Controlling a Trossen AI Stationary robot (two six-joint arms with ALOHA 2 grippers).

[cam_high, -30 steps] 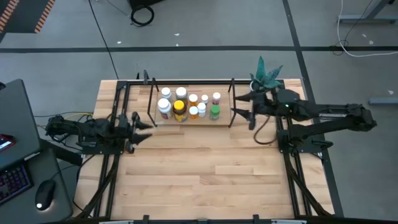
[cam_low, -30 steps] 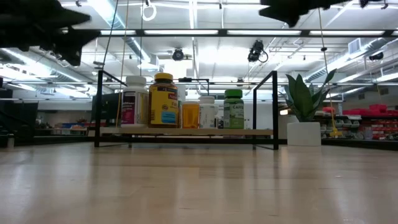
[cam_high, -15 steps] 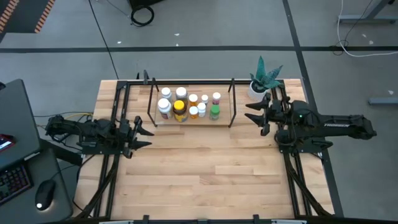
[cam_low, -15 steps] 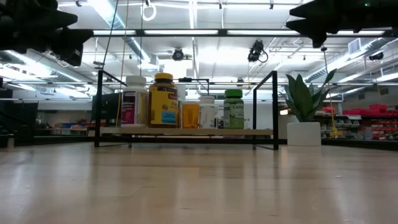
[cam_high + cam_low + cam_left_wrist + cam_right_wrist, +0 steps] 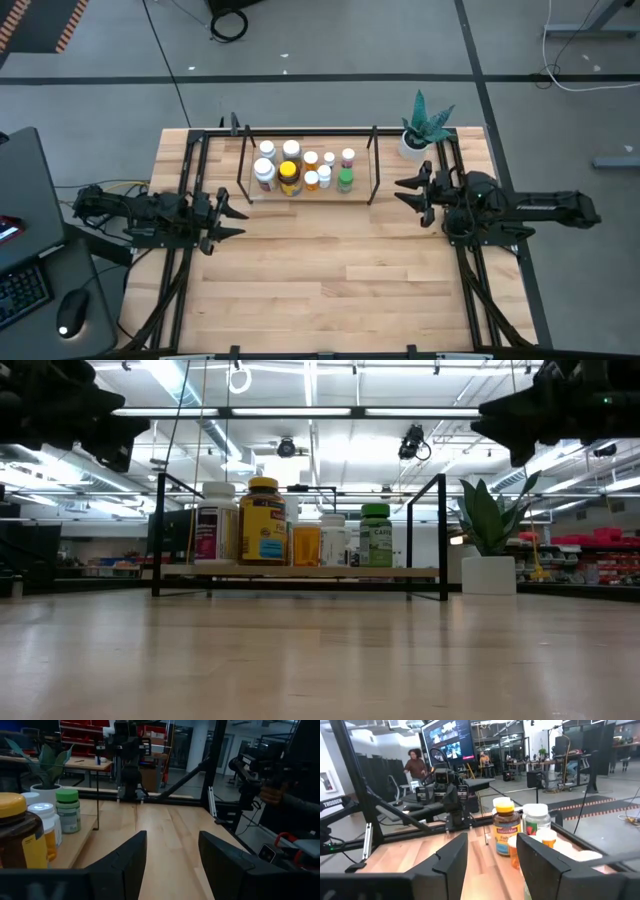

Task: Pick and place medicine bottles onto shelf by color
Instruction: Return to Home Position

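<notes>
Since the bottles (image 5: 305,168) stand together on the shelf (image 5: 372,165), I hold the left gripper (image 5: 238,213) off the shelf's left front corner and the right gripper (image 5: 402,191) off its right side, both part open and empty, clear of its rods.

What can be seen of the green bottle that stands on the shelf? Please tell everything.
The green bottle is a small cylinder with a green cap and a green label bearing pale print. It stands upright on the light wood base of the shelf, at the end nearest the potted plant, beside a white bottle. Nothing grips it; whether the two bottles touch cannot be told.
</notes>
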